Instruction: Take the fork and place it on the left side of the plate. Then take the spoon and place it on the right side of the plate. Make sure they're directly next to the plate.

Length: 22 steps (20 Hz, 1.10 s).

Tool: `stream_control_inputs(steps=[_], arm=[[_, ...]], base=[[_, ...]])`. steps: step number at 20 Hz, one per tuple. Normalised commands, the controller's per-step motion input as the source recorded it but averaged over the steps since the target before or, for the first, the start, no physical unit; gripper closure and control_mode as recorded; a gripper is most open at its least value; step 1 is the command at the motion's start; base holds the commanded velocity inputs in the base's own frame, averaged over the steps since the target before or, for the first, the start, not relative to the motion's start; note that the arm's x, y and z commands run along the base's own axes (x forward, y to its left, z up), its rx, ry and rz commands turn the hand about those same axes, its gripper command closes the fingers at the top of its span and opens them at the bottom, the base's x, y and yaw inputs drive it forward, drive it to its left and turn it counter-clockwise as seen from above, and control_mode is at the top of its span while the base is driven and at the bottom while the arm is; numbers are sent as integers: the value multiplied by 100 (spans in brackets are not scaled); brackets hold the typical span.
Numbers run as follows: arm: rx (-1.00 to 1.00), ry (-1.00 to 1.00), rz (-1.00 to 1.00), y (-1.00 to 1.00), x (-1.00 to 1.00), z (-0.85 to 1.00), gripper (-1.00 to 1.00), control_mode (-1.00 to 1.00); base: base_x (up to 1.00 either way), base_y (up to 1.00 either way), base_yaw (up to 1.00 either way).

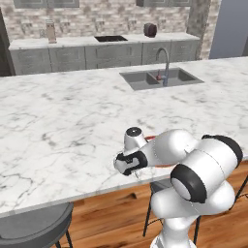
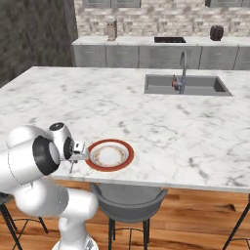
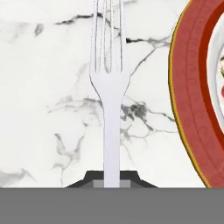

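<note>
The gripper [image 3: 112,177] is closed on the handle of the fork [image 3: 110,87], with the two dark fingertips pressed against the handle from either side. In the hand view the fork runs straight away from the fingers, its tines pointing to the top edge of the picture. The fork lies over the bare marble counter [image 3: 48,109], beside the red-orange rim of the plate [image 3: 192,100], which curves down the right side of that view. A strip of marble separates the fork from the plate rim; the two are close but not touching. Whether the fork rests on the counter or hangs just above it cannot be told.

In the right base view the gripper [image 2: 74,157] is low at the near edge of the counter [image 2: 161,127], just to the left of the plate [image 2: 110,156]. The plate sits near the front edge of the counter, above a grey stool [image 2: 128,197]. A sink [image 2: 186,85] with a curved tap [image 2: 182,71] is set in the counter, well apart from the plate. In the left base view the arm covers most of the plate.
</note>
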Motion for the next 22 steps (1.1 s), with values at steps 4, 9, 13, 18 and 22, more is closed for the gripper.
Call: stream_control_inputs(steps=[4,9,13,18,22], arm=[[0,0,0,0,18,-23,100,-100],[0,0,0,0,17,-21,100,-100],[0,0,0,0,17,-24,100,-100],[0,-5,0,-3,2,-20,-100,-100],[0,-12,0,0,-14,2,-100,-100]], base=[[0,0,0],[0,0,0],[0,0,0],[0,0,0],[0,0,0]])
